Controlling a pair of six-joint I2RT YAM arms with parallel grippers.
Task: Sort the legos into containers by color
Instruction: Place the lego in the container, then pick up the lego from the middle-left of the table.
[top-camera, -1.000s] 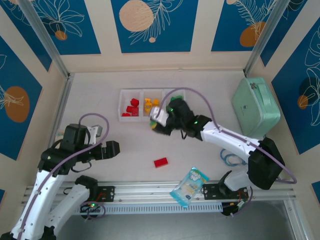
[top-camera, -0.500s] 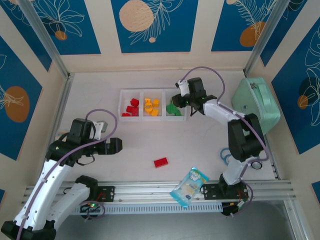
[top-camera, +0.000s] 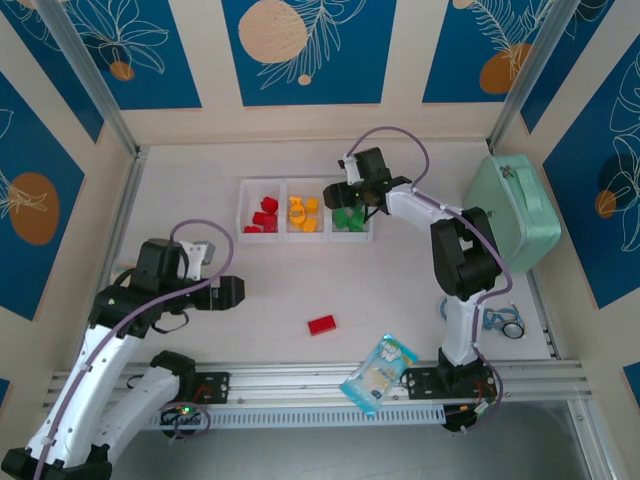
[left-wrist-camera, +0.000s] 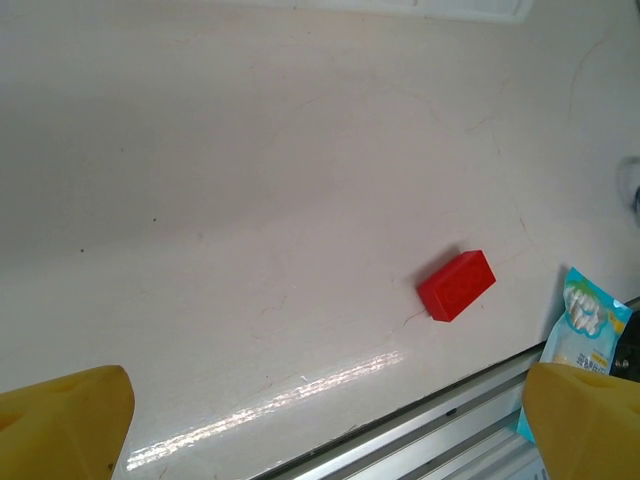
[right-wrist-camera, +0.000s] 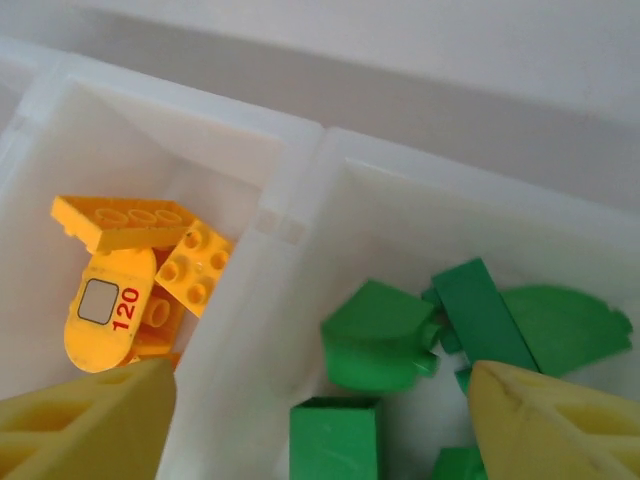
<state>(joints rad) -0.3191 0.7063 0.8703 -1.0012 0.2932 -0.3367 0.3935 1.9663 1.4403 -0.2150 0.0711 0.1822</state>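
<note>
The left jaws stand wide open and empty over the counter (top-camera: 200, 200); one red lego (top-camera: 322, 324) lies loose to their right. In the containers (top-camera: 283, 200), red legos (top-camera: 262, 217) sit left, yellow legos (top-camera: 303, 212) middle, green legos (top-camera: 347, 220) right. The right jaws hang open, empty, just above the green.

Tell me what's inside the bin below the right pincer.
Several green legos, loose in the white bin. A yellow finger of the right pincer covers one corner, so bricks there cannot be seen.
</note>
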